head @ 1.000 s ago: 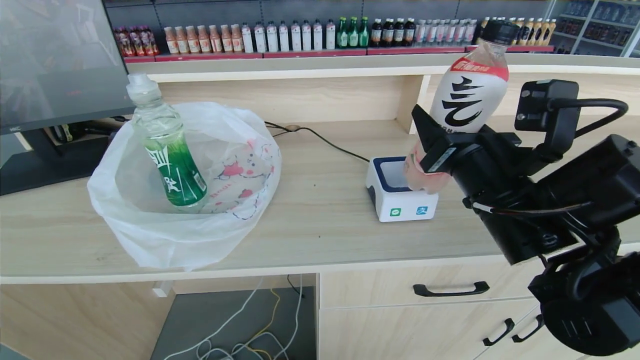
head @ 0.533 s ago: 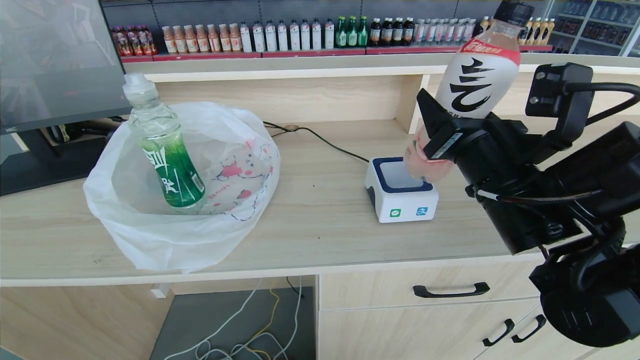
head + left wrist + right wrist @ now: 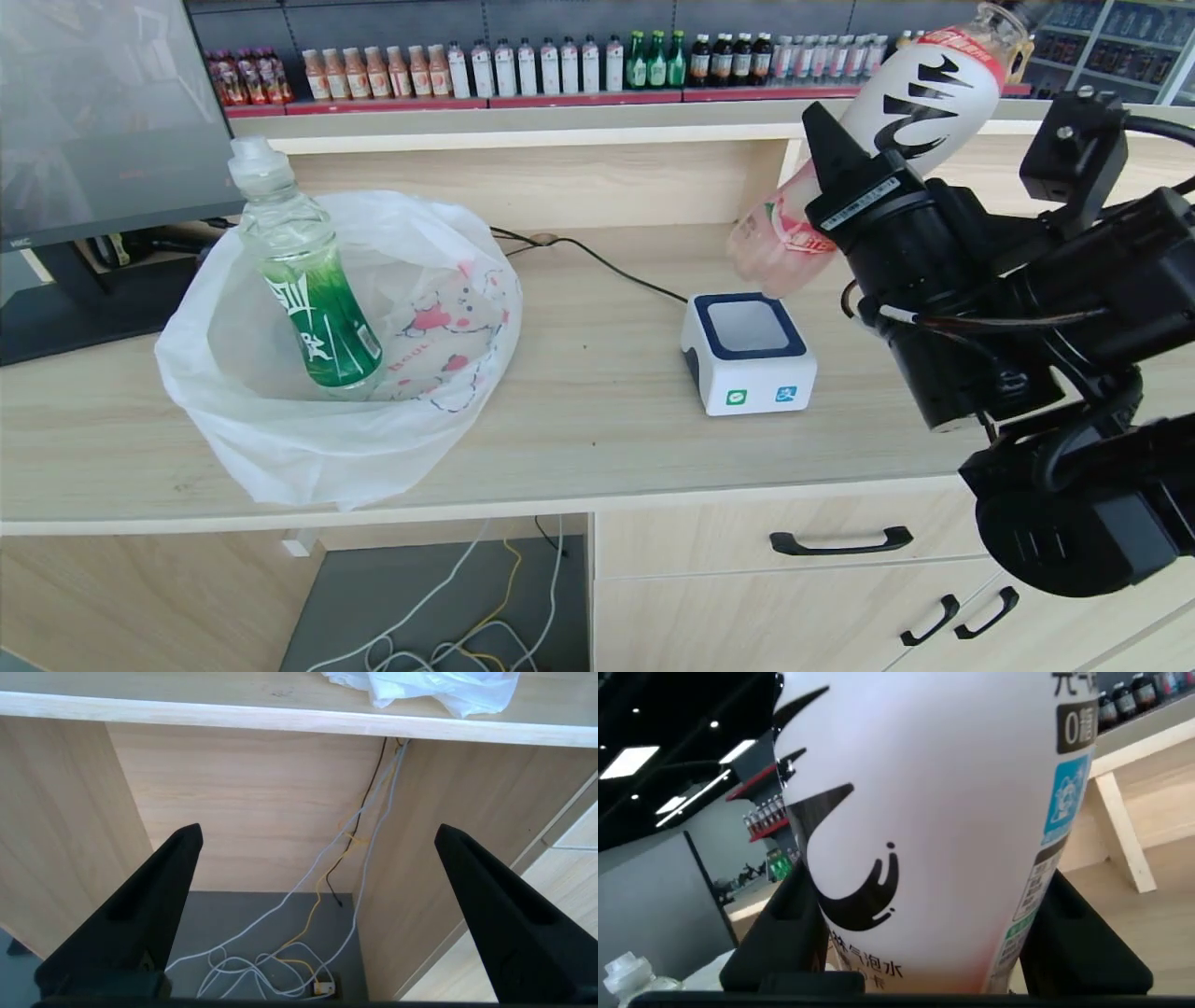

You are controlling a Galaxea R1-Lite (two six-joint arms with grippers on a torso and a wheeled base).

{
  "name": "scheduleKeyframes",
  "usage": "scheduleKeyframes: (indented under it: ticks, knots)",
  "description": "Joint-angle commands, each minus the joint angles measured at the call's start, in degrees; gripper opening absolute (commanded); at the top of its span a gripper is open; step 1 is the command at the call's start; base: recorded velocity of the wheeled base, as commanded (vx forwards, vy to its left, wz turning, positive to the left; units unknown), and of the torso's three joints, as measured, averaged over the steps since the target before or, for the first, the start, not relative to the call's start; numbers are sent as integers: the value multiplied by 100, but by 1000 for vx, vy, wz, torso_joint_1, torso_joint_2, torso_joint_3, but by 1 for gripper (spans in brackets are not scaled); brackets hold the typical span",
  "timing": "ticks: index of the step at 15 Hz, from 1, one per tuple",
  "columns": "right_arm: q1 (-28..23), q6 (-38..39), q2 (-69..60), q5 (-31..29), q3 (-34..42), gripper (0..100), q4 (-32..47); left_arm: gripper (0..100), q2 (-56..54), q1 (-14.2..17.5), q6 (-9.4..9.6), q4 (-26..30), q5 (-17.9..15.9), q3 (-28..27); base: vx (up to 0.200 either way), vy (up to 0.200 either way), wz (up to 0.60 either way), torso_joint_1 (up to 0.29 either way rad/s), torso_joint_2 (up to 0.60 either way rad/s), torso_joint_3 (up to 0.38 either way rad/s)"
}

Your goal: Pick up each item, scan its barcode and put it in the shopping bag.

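Observation:
My right gripper point(image 3: 845, 201) is shut on a white-labelled pink drink bottle point(image 3: 868, 140), tilted with its base hanging just above and behind the white barcode scanner point(image 3: 747, 353). The same bottle point(image 3: 943, 831) looms close in the right wrist view, between the fingers point(image 3: 775, 938). A green-labelled bottle point(image 3: 308, 280) stands leaning inside the white plastic shopping bag point(image 3: 373, 439) on the counter's left. My left gripper point(image 3: 318, 924) hangs open below the counter edge, above a floor with cables.
A dark monitor point(image 3: 103, 112) stands at the far left behind the bag. A black cable point(image 3: 597, 257) runs across the counter to the scanner. A raised wooden ledge point(image 3: 560, 131) backs the counter, with shelves of bottles point(image 3: 597, 65) beyond. Drawers point(image 3: 840, 541) sit below.
My right gripper has lifted the pink bottle up off the scanner and tilted it, its cap swinging to the right and its base to the left. The bag and green bottle stayed put.

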State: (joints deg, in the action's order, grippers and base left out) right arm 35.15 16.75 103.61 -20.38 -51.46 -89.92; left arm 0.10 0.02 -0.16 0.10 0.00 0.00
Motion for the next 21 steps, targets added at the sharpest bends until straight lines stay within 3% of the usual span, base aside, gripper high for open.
scheduleKeyframes:
  ticks: [1, 4, 13, 21]
  knots:
    - [19, 338, 300, -10, -137, 0, -8, 100, -1, 6, -2, -1, 0, 0, 0, 0, 0, 0, 0, 0]
    - [27, 1032, 388, -106, -154, 0, 62, 100, -1, 6, -2, -1, 0, 0, 0, 0, 0, 0, 0, 0]
    - [115, 3440, 371, -880, -1165, 0, 1873, 100, -1, 6, -2, -1, 0, 0, 0, 0, 0, 0, 0, 0]
    - [89, 4548, 397, -1249, -690, 0, 1925, 100, -1, 6, -2, -1, 0, 0, 0, 0, 0, 0, 0, 0]
